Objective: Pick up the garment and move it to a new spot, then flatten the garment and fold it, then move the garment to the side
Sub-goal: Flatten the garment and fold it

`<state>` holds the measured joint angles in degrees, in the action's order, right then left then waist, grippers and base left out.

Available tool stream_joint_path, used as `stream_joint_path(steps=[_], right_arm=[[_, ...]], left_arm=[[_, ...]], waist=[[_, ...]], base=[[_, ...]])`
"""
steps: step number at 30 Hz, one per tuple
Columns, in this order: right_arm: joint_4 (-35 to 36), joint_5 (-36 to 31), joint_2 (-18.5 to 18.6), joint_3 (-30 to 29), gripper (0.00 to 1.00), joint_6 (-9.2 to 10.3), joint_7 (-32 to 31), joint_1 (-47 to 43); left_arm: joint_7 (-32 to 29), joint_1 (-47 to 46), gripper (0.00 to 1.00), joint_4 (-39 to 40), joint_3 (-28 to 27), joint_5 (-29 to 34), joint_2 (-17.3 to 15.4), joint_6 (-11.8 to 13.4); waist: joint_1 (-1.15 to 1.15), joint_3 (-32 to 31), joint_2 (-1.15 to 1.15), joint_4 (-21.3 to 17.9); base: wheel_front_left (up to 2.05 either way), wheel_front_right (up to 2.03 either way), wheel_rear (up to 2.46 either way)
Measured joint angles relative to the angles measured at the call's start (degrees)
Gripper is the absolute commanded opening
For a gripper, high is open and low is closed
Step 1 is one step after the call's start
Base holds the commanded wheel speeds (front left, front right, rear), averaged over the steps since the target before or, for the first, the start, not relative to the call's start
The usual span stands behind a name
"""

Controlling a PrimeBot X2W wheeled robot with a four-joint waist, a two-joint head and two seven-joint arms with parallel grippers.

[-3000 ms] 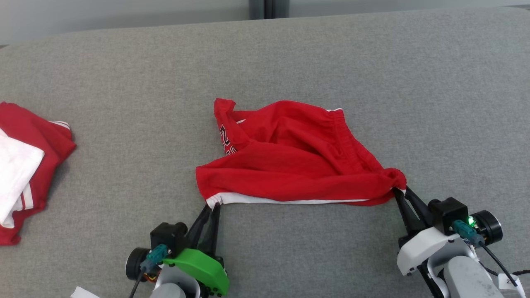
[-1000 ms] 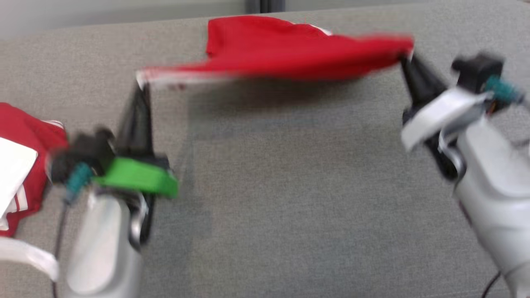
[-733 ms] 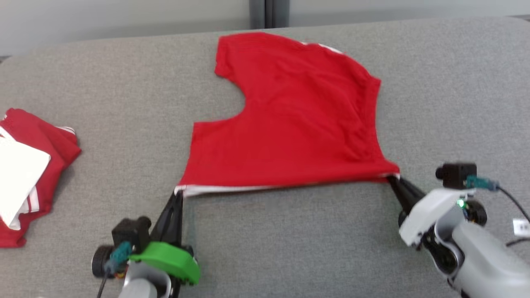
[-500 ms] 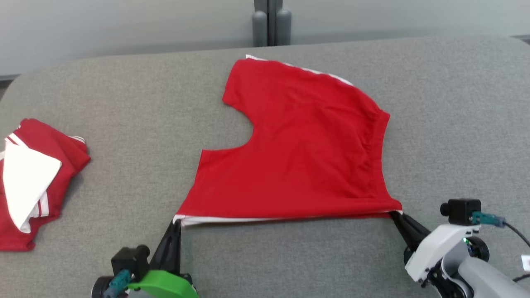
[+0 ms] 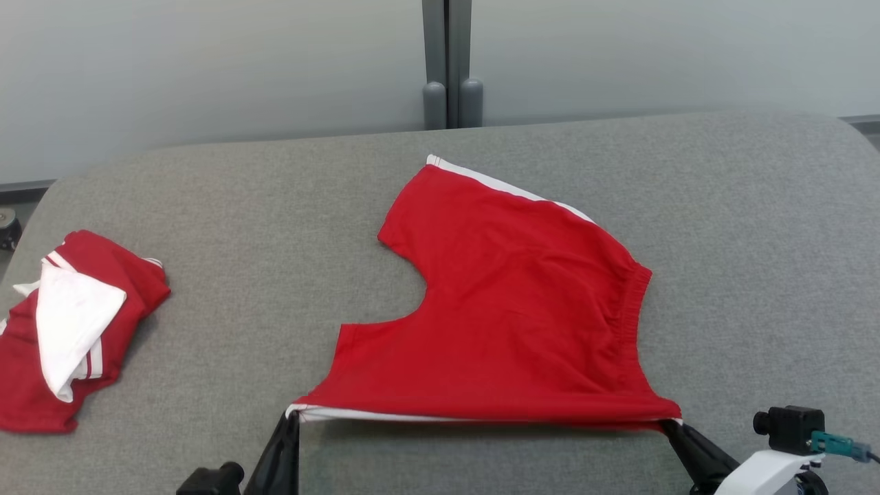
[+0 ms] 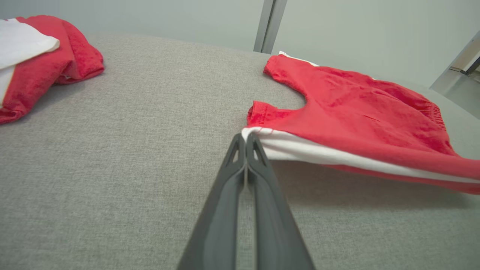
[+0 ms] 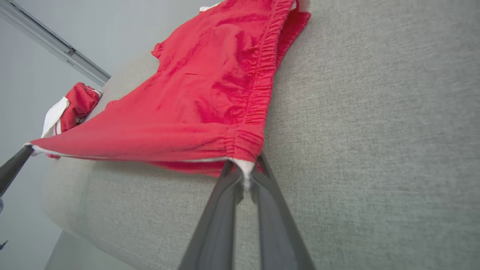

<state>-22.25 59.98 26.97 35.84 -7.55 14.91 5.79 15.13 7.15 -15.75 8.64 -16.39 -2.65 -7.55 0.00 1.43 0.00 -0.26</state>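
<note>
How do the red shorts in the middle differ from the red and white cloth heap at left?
The red shorts lie spread almost flat; the red and white heap is bunched up. The left gripper and right gripper pinch the shorts' near corners; the heap lies untouched. Both are red with white trim.

No text, number or label can be read on the garment (image 5: 509,316) or elsewhere

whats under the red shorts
The red shorts lie on the grey fabric surface. Under the lifted near hem, shadowed surface shows; whatever is beneath the rest is covered.
</note>
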Motion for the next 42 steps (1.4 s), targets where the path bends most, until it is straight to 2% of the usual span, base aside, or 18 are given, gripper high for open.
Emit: stream_joint_path(steps=[4,12,18,24,30,38,42], right_arm=[[3.56,-2.21,0.33,-3.32,0.0,0.0,0.04,0.37],[8.53,-6.66,-2.24,-7.83,0.0,0.02,0.08,8.21],[9.46,-8.98,-5.83,-9.51,0.0,0.03,0.08,14.97],[9.03,-12.59,-9.25,-12.23,0.0,0.03,0.09,21.47],[5.98,-20.26,-13.28,-15.45,0.0,0.03,0.09,25.29],[5.27,-24.42,-17.16,-18.97,0.0,0.03,0.09,25.75],[5.75,-25.66,-18.26,-19.14,0.0,0.03,0.09,25.9]], left_arm=[[0.0,-3.96,0.0,2.38,0.48,0.38,-0.02,0.0],[0.0,-21.39,0.0,1.62,4.41,2.63,-0.69,0.01],[0.01,-33.8,0.0,-2.15,6.9,2.68,-3.6,0.01],[0.0,-44.05,0.0,-7.97,6.39,3.23,-5.54,0.01],[0.01,-51.38,0.0,-13.99,6.62,4.88,-6.1,0.01],[0.01,-58.04,0.0,-20.62,6.95,7.38,-5.64,0.02],[0.01,-60.32,0.0,-23.48,5.71,8.68,-5.82,1.03]], waist=[[0.0,1.1,0.0,-0.06],[0.0,7.1,0.0,-1.23],[0.0,13.03,0.0,-3.12],[0.0,19.22,0.0,-5.7],[0.01,24.38,0.0,-8.67],[0.01,28.53,0.0,-12.56],[0.01,29.63,0.0,-14.11]], base=[[0.0,0.0,0.0],[0.0,0.0,0.0],[0.0,0.0,0.0],[0.0,0.0,0.0],[0.0,0.0,0.0],[0.0,0.0,0.0],[0.0,0.0,0.0]])
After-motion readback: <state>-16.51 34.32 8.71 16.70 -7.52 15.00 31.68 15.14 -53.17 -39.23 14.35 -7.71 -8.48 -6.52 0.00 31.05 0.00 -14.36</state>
